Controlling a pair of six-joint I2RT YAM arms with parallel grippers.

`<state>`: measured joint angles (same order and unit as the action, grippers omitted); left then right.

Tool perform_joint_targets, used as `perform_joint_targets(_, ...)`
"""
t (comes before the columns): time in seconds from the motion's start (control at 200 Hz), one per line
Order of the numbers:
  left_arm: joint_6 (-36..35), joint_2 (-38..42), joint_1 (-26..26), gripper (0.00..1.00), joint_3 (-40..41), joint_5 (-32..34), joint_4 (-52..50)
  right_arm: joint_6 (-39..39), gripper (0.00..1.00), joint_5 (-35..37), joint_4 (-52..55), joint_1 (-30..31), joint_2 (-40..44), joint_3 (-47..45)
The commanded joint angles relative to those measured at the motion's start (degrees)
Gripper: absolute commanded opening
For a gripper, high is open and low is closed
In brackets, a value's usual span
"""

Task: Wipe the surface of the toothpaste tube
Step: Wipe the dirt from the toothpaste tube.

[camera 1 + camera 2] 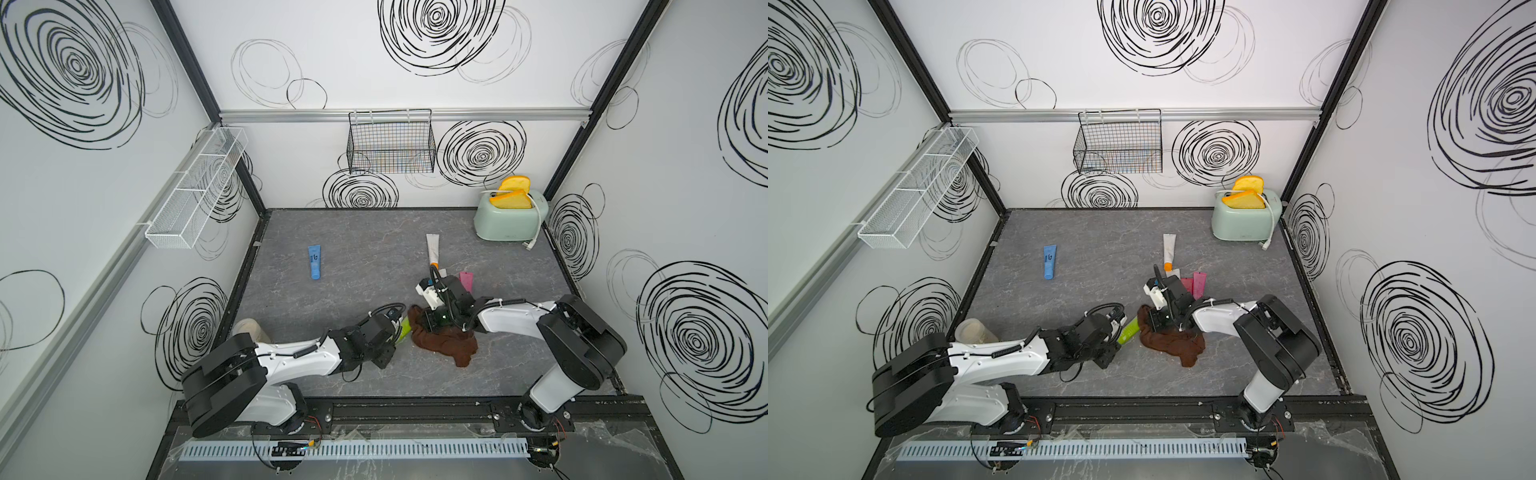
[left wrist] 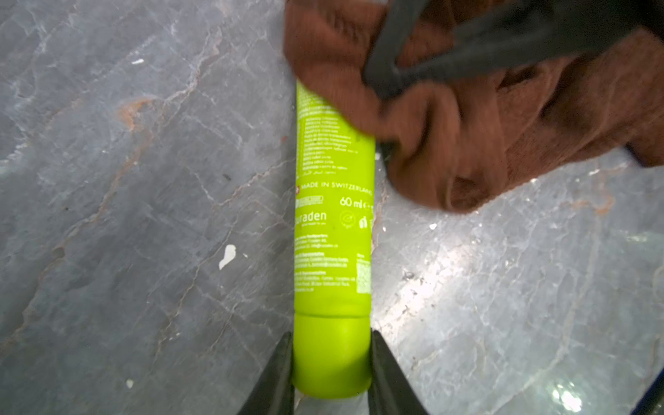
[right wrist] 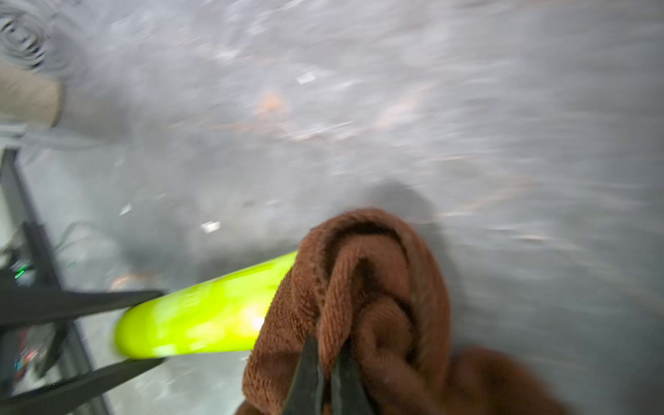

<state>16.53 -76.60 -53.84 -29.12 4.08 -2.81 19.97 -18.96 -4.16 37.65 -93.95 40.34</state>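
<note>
left gripper (image 2: 332, 354) clamped narrow on cap end of toothpaste tube (image 1: 404, 328), lower centre in both top views. long axis points away into brown cloth (image 1: 444, 340), pinched tight by right gripper (image 3: 325, 359).

Near the front of the surface (image 1: 365, 270), the toothpaste tube (image 1: 404, 329) has its far end under the cloth (image 1: 446, 345) at its right. A second tube (image 1: 315, 262) lies well to the left, a third (image 1: 433, 248) behind the cloth. The toaster (image 1: 509, 222) stands in the back right corner; a wire basket (image 1: 390, 145) hangs on the back wall.
</note>
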Motion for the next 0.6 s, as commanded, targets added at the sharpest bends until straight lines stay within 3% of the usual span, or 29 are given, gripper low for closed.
perform_joint_targets(0.0,-0.49,1.53,-0.47,0.0,0.12,-0.57,3.07,-1.74,0.0,1.37,2.05,-0.63,-0.36,-1.72)
perform_joint_targets(0.36,-0.61,0.72,-0.3,0.0,-0.25,-0.83,2.93,7.45,0.0,-1.7,-2.91,17.4,0.44,-2.21)
perform_joint_targets(0.485,-0.67,0.7,-0.37,0.0,-0.32,-0.91,2.98,7.32,0.0,-0.65,-3.0,17.62,-0.5,-1.97)
perform_joint_targets(0.595,-0.66,0.96,-0.36,0.0,-0.19,-0.87,2.98,4.67,0.0,1.23,-0.9,13.07,-1.52,-1.5)
